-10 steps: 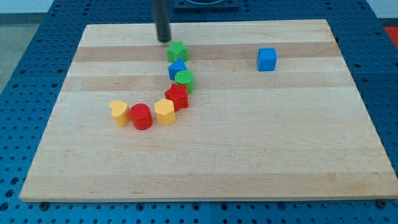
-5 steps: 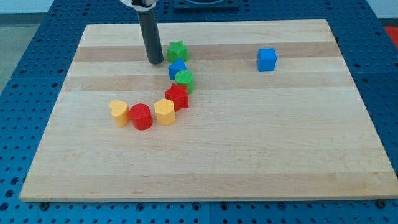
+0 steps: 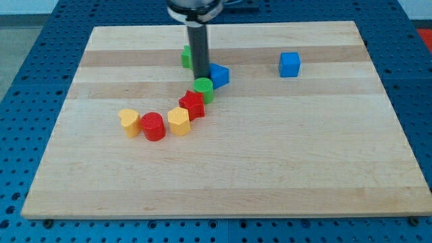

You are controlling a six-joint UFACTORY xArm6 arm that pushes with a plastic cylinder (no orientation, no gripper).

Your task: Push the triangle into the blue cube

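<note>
My end effector is a plain dark rod with nothing to open or close, and my tip (image 3: 201,77) is down on the wooden surface (image 3: 270,155), its right side against the blue triangle (image 3: 219,74); the rod stands upright, running out of the view's top. I count eight blocks: two blue, two green, two red, two yellow. The blue cube (image 3: 289,64) sits well apart toward the view's right; a green block (image 3: 185,56) is half hidden behind the rod, shape unclear; the green cylinder (image 3: 202,88) lies just below my tip; below it a curve runs leftward: red star (image 3: 192,104), yellow block (image 3: 178,121), red cylinder (image 3: 153,126), yellow heart (image 3: 129,122).
</note>
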